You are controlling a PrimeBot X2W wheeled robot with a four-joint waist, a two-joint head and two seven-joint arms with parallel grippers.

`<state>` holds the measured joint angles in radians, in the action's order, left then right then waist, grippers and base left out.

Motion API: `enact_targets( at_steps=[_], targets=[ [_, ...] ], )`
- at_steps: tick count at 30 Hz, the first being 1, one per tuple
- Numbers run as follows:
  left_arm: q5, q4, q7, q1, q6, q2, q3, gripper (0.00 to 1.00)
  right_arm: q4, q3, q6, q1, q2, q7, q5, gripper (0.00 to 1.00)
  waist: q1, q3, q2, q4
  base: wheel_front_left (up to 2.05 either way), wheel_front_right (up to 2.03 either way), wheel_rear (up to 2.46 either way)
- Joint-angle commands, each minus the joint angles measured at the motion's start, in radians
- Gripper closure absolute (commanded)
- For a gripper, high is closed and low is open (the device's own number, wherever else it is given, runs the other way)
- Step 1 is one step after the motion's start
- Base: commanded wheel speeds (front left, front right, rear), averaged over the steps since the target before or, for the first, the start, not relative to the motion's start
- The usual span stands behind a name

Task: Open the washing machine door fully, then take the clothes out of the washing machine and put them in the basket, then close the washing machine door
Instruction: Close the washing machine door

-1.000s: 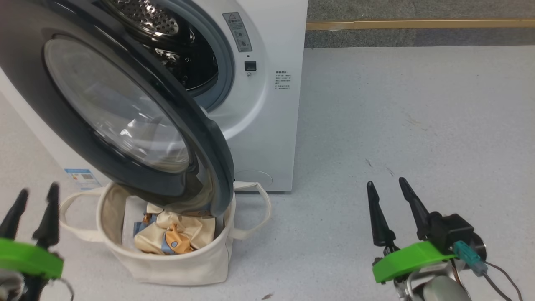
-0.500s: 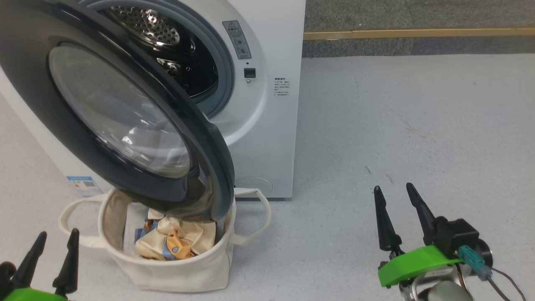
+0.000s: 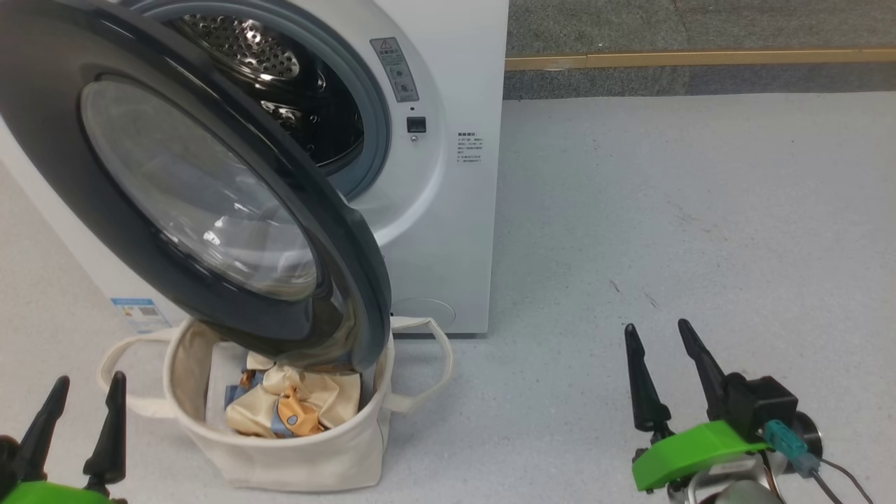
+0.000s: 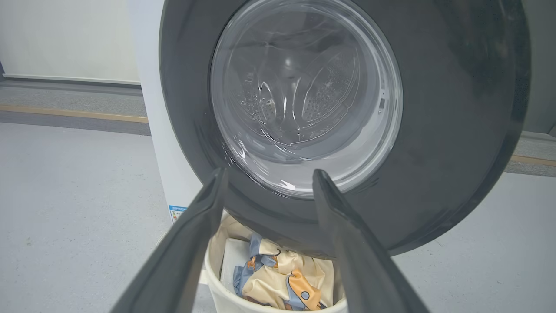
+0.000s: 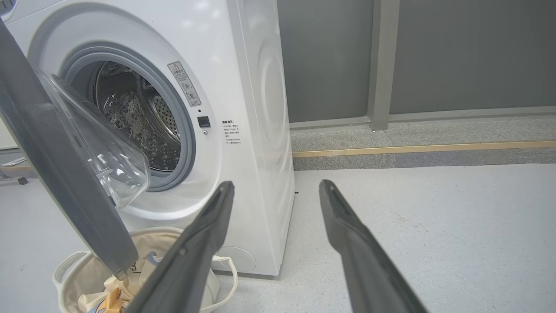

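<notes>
Grey speckled floor (image 3: 665,210) runs under everything listed for you below

Item, nearest you: left gripper (image 3: 91,378), at the lower left of the head view. Its two dark fingers are spread apart with nothing between them. Through its wrist camera you look between them at the door glass and the basket beneath

Item: right gripper (image 3: 656,325), at the lower right. Its fingers are likewise spread and hold nothing, over open floor and well apart from the machine. A green bracket (image 3: 689,448) sits at its base

Item: basket (image 3: 294,455), cream canvas with two loop handles, standing on the floor just in front of the machine. The clothes (image 3: 294,402) lie inside it in a crumpled heap, cream with blue and orange patches, beside a flat white pad (image 3: 217,378)

Item: washing machine door (image 3: 42,140), a black rim around a clear bulging glass, swung out toward the robot's left. Its lower edge hangs over the basket's mouth, and you cannot tell whether it touches the canvas

Item: washing machine (image 3: 448,210), white, with its grey gasket (image 3: 381,133) and perforated steel drum (image 3: 245,42) exposed. A blue sticker (image 3: 140,313) sits low on its white panel

Item, farthest from you: brass strip (image 3: 700,57) across the floor, with a dark grey wall (image 5: 434,52) behind it
</notes>
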<state>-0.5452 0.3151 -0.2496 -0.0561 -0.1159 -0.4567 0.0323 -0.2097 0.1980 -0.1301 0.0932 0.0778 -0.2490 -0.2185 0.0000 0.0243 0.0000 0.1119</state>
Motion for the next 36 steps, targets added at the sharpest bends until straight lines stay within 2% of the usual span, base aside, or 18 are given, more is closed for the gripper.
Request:
enact_targets(
  at_steps=[1, 6, 7, 8, 9, 15, 23, 31, 36],
  targets=[
    [0.012, -0.030, -0.012, -0.027, -0.005, -0.031, -0.056, 0.00, 0.026, 0.017, -0.001, 0.018, -0.003, -0.013, 0.008, 0.00, 0.0000, -0.001, 0.0000, -0.001, 0.00, 0.00, 0.00],
    [0.013, -0.033, -0.012, -0.028, -0.009, -0.021, -0.062, 0.00, 0.018, 0.019, -0.001, 0.017, -0.001, -0.013, 0.011, 0.00, 0.0000, -0.001, 0.0000, -0.002, 0.00, 0.00, 0.00],
    [0.013, -0.033, -0.012, -0.029, -0.010, -0.020, -0.060, 0.00, 0.015, 0.020, -0.001, 0.017, 0.000, -0.013, 0.014, 0.15, 0.0000, -0.002, 0.0000, -0.003, 0.00, 0.00, 0.00],
    [0.014, -0.034, -0.012, -0.031, -0.010, -0.020, -0.058, 0.00, 0.014, 0.019, -0.001, 0.017, 0.001, -0.013, 0.016, 0.85, 0.0000, -0.002, 0.0000, -0.004, 0.00, 0.00, 0.00],
    [0.015, -0.034, -0.012, -0.033, -0.011, -0.020, -0.056, 0.00, 0.013, 0.018, -0.001, 0.017, 0.000, -0.013, 0.017, 1.00, 0.0000, -0.002, 0.0000, -0.004, 0.00, 0.00, 0.00],
    [0.017, -0.036, -0.012, -0.040, -0.013, -0.020, -0.057, 0.00, 0.039, 0.007, -0.001, 0.033, -0.007, -0.013, -0.016, 1.00, 0.0000, -0.007, 0.0000, -0.006, 0.00, 0.00, 0.00],
    [0.020, -0.039, -0.012, -0.051, -0.014, -0.018, -0.044, 0.00, 0.140, 0.081, -0.001, 0.140, 0.011, -0.013, -0.070, 1.00, 0.0000, -0.020, 0.0000, -0.032, 0.00, 0.00, 0.00],
    [0.043, -0.031, -0.012, -0.097, -0.014, 0.025, 0.003, 0.00, 0.173, 0.247, -0.001, 0.303, 0.020, 0.003, -0.175, 1.00, 0.0000, -0.026, 0.0000, -0.131, 0.00, 0.00, 0.00],
    [0.080, -0.017, -0.012, -0.146, -0.015, 0.056, 0.095, 0.00, 0.114, 0.353, -0.001, 0.415, 0.001, 0.016, -0.228, 1.00, 0.0000, -0.025, 0.0000, -0.239, 0.00, 0.00, 0.00]
  ],
)
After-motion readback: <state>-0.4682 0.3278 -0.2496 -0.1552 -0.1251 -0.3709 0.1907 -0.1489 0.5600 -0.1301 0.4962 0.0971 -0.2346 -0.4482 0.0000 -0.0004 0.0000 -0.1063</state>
